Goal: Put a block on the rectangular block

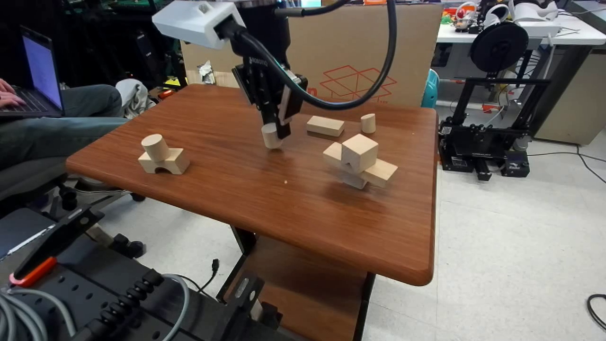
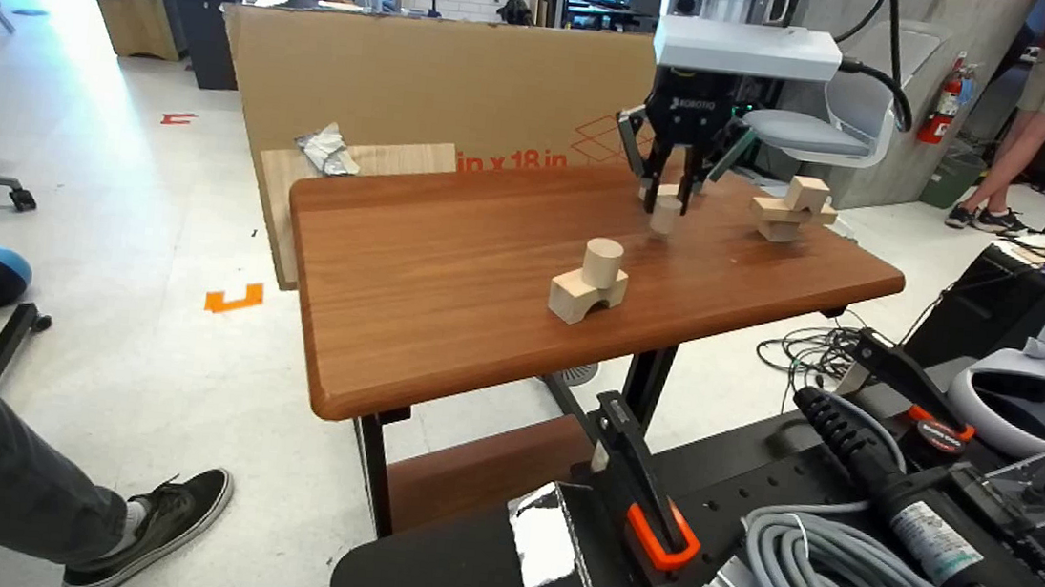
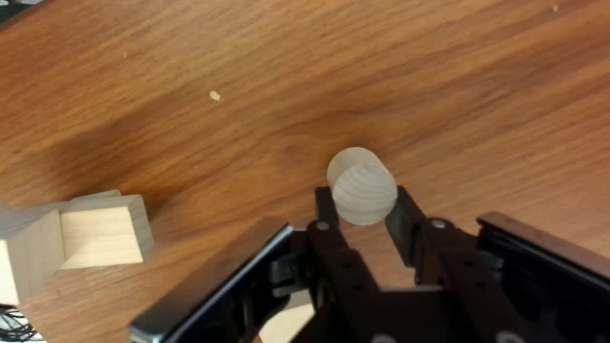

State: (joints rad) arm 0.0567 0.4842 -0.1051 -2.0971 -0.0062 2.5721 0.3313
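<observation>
On the worktop, left-most in both exterior views, I see an arch bearing an upright cylinder. To its right, well apart, my tool grips the block out over the worktop, between the arch and a crossed pile. Farther right, in an exterior view, I have the plank lying alone, then the rectangular block sandwiched between a notched block and a lower block, with a small peg standing behind them.
</observation>
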